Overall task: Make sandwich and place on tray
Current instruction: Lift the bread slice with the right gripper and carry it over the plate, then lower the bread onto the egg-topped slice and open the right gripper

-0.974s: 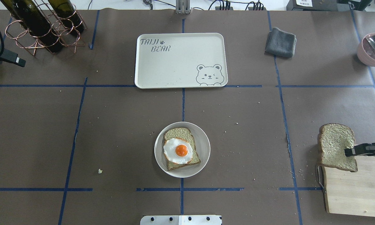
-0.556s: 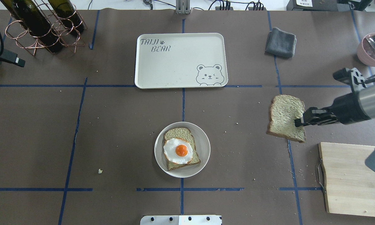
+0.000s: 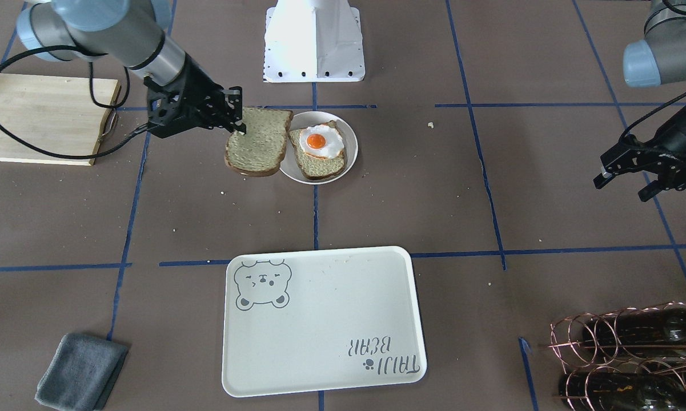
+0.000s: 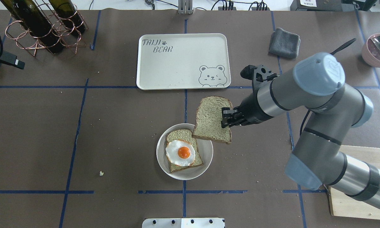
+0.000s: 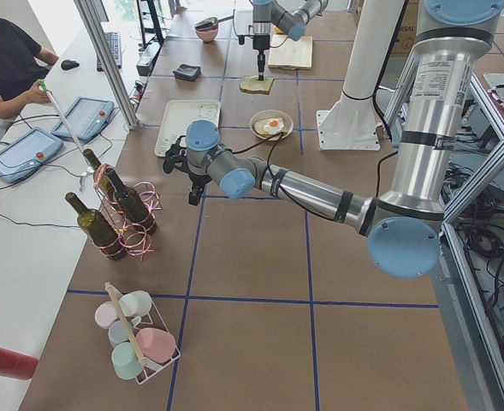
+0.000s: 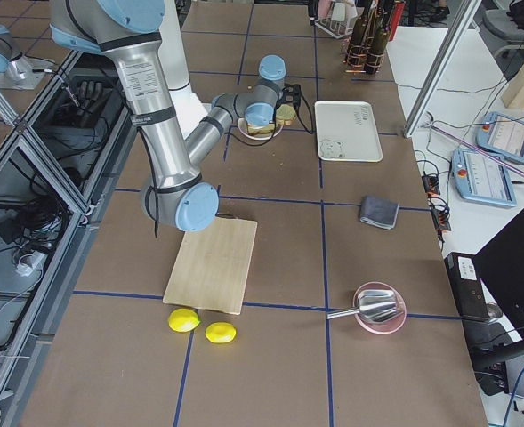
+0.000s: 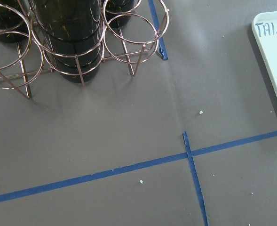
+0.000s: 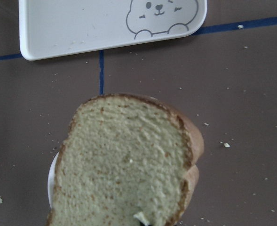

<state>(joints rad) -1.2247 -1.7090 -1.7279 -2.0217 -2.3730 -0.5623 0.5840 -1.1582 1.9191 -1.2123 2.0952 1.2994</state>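
Observation:
A pale tan bread slice (image 4: 190, 163) with a fried egg (image 4: 181, 152) on it lies on a small round white plate (image 4: 206, 160) in the middle of the table. My right gripper (image 4: 224, 122) is shut on the edge of a second bread slice (image 4: 212, 118) and holds it in the air over the plate's far right rim. This slice also shows in the front view (image 3: 257, 142) and fills the right wrist view (image 8: 129, 165). The cream bear tray (image 4: 177, 66) lies bare beyond the plate. My left gripper (image 3: 621, 188) hovers open and empty at the table's left side.
A copper rack with wine bottles (image 4: 41, 25) stands at the far left. A grey cloth (image 4: 284, 42) and a pink bowl (image 4: 375, 50) are at the far right. A wooden cutting board (image 4: 373, 155) lies at the near right, with two lemons (image 6: 183, 320) beside it.
My right gripper has carried the bread slice from the cutting board leftward and now holds it over the plate's rim. The left arm has barely moved.

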